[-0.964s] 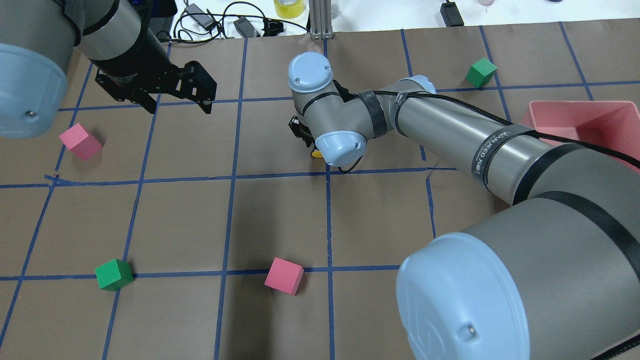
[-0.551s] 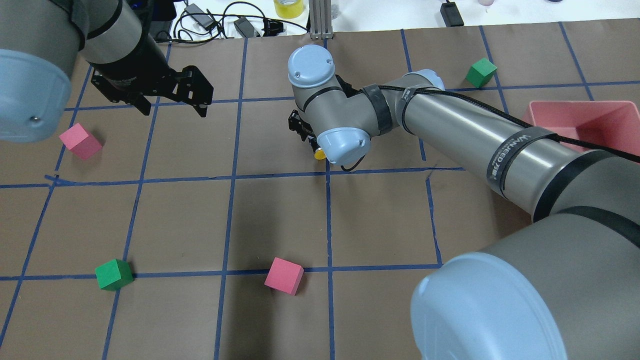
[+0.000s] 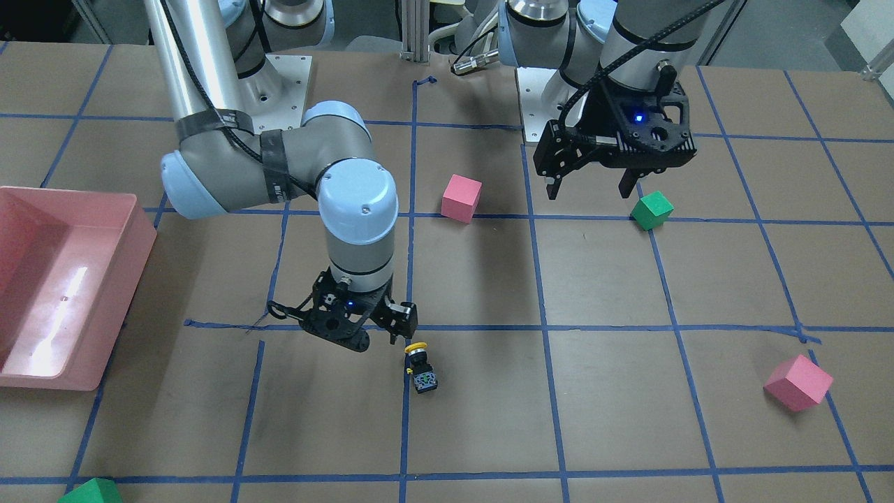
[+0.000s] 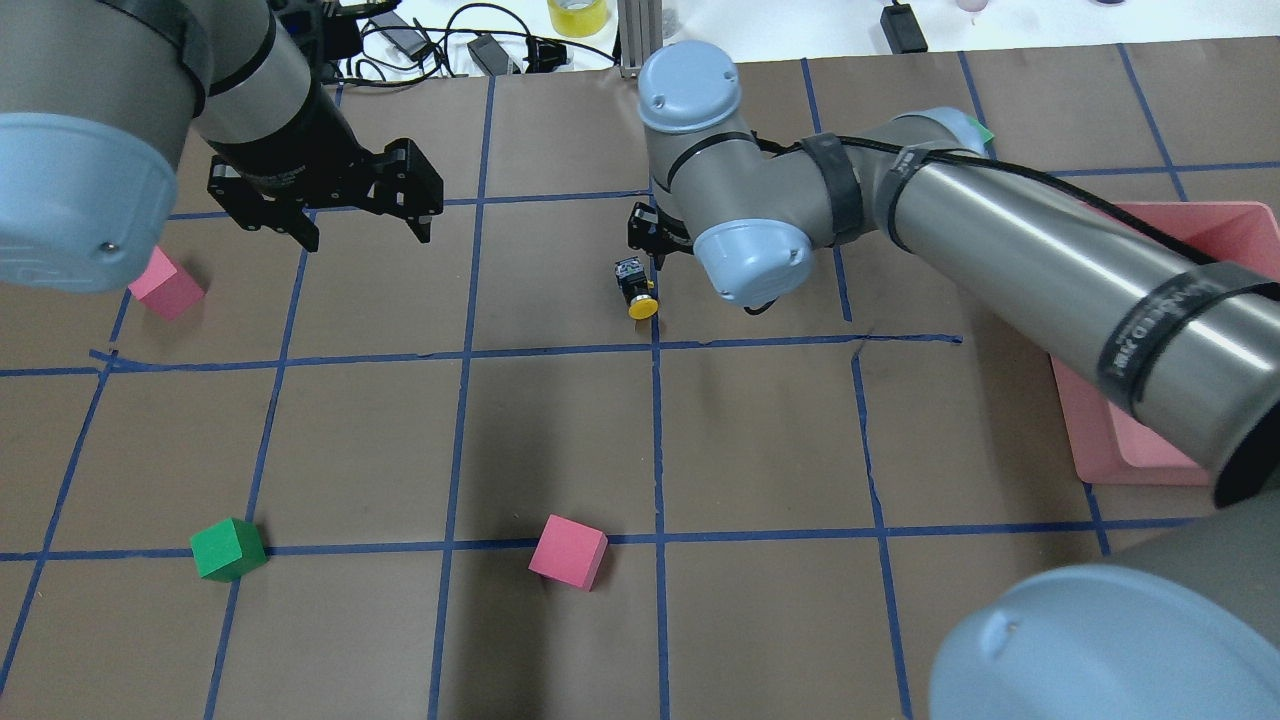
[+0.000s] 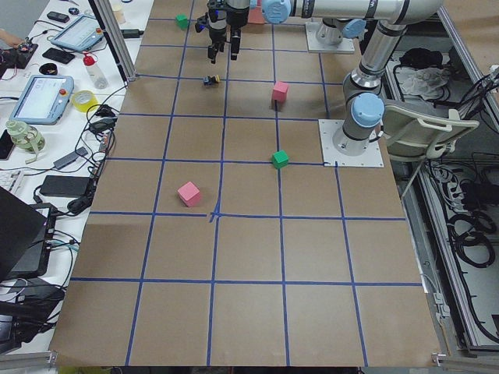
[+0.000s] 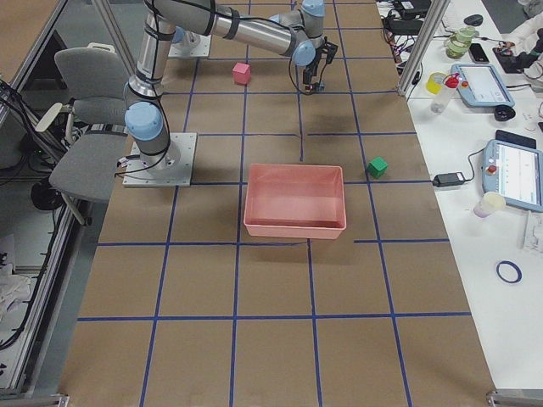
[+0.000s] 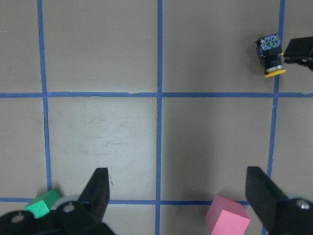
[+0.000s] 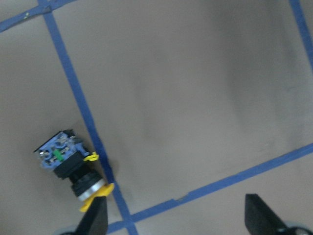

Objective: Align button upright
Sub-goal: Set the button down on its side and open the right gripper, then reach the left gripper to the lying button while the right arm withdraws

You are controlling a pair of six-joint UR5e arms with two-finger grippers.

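Well, the button (image 4: 634, 288) is down on its side on the bench (image 4: 560, 430), so the job is not done. The overhead view shows the grey base pointing away from the robot and the yellow cap pointing back toward it, the whole thing lying right beside a tape line (image 4: 658, 430). The right wrist view looks onto the underside of the base, terminals and all, and that tells the same story: flat, not standing. The right tool (image 3: 383, 337) hangs above and to one side of it, jaws apart and holding nothing. Its fingers are well above the button, not touching it. In the right wrist view the cap sits by the tip of one finger, not between the two. The left tool (image 4: 367, 236) hovers well apart on the robot's left side, jaws wide and empty, with no part in this as far as the pictures go. So where are we? By my reading, early: the right arm is rising away from the button, no grip shows and the cap is not facing up. Left to do: get the jaws around the neck or base, tip it so the base sits flat on the bench with the cap on top, then let go and see that it stands.
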